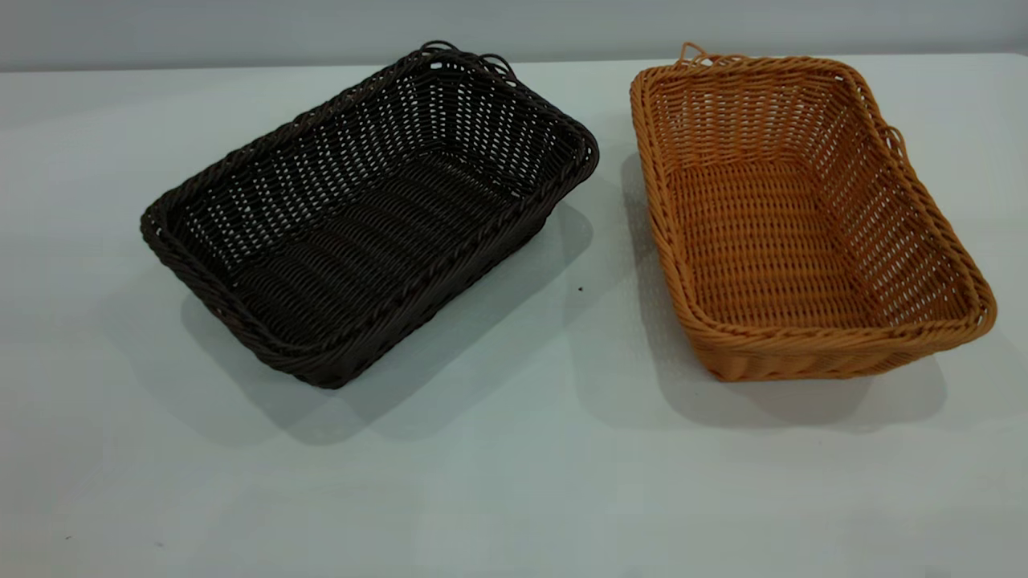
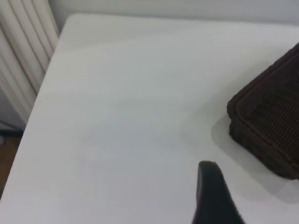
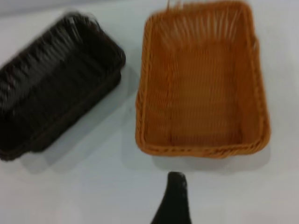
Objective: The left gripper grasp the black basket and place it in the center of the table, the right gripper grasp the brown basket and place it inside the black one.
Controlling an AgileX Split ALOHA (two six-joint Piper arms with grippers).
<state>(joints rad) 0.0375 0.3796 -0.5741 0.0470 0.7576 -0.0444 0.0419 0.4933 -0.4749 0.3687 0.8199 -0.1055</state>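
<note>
1. In the left wrist view, only one dark fingertip of the left end effector [image 2: 212, 193] shows, hanging above bare tabletop [image 2: 121, 116]. I cannot tell whether its fingers are spread or pressed together, and it holds nothing that shows.
2. Ahead of that fingertip and off to one side, apart from it, sits a corner of the black basket [image 2: 268, 126], flat on the tabletop with nothing gripping it.
3. In the right wrist view, again only one dark fingertip of the right end effector [image 3: 174, 200] shows, over the tabletop. I cannot tell its spread either, and it too carries nothing visible.
4. Just beyond that fingertip lies the near short rim of the brown basket [image 3: 203, 79], close but not touched; the basket is empty and runs lengthwise away from the end effector.
5. Farther off and to the side of the brown basket, the black one lies at an angle, also empty.
6. The outside view shows no arm at all: the black basket [image 1: 365, 217] and the brown basket [image 1: 795, 217] rest side by side on the tabletop [image 1: 514, 482], near each other but not touching.
7. As I judge it, nothing of the task is done yet. Left to do: grasp the black basket and centre it, then lift the brown basket and nest it inside.
</note>
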